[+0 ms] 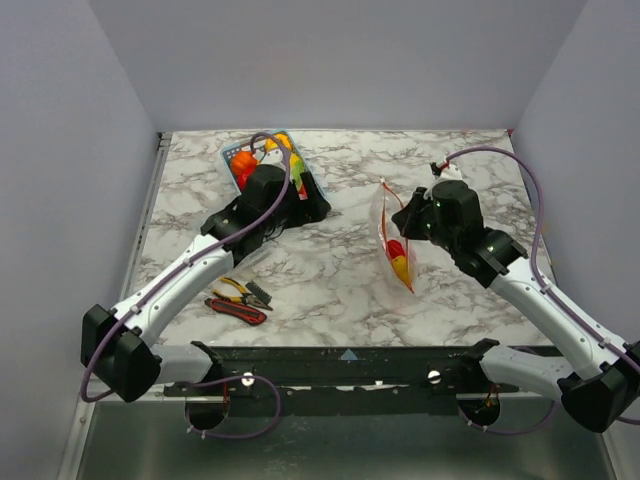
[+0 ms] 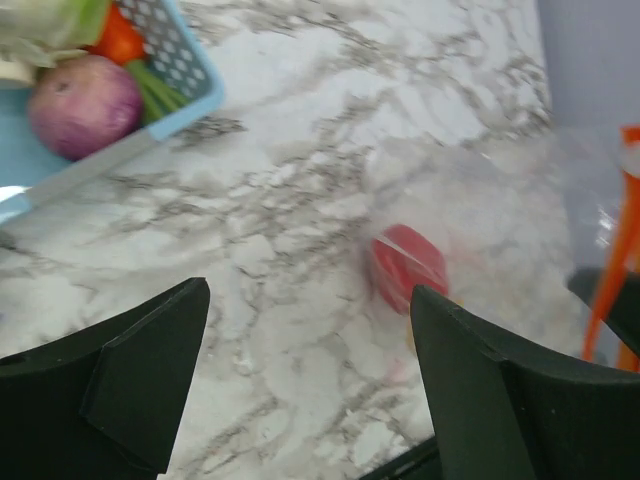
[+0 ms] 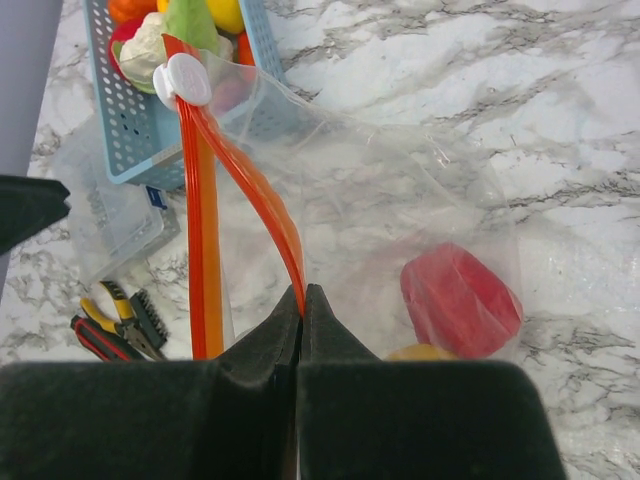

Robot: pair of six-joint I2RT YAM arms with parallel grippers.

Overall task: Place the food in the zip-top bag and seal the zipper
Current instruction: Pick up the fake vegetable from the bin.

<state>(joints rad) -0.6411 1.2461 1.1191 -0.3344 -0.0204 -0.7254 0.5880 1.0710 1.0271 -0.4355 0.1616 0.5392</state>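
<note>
Although two pieces already sit inside the zip-top bag (image 1: 395,240), we judge the task well short of halfway: the red piece (image 3: 460,300) and the yellow piece (image 3: 420,352) lie low in the bag, the mouth gapes open, and the zipper (image 3: 203,250) is unsealed, its two orange-red lips spread apart below the single white slider (image 3: 182,80). The bag stands toward the right edge of the table (image 1: 330,280), about midway between the near and far edges. It is held up by the right gripper (image 3: 302,300), whose jaws are pressed together on one lip of the zipper. The left gripper (image 2: 308,300) hangs over bare marble between bag and basket, its jaws wide apart with nothing in them, so no piece is on its way at this moment. What is left, as we read it, is to carry the other food across and then run the zipper closed. That food lies in the blue basket (image 2: 180,60) by the far edge, left of centre. There we make out one purple onion (image 2: 82,105), one orange piece, one green, one yellow and one white, so at least five, though the left arm hides much of the basket from above and more may lie under them. Further out we count one small clear packet (image 3: 120,220) just beside the basket and two hand tools (image 1: 240,300), one red-handled and one yellow-handled, near the near edge on the left side.
</note>
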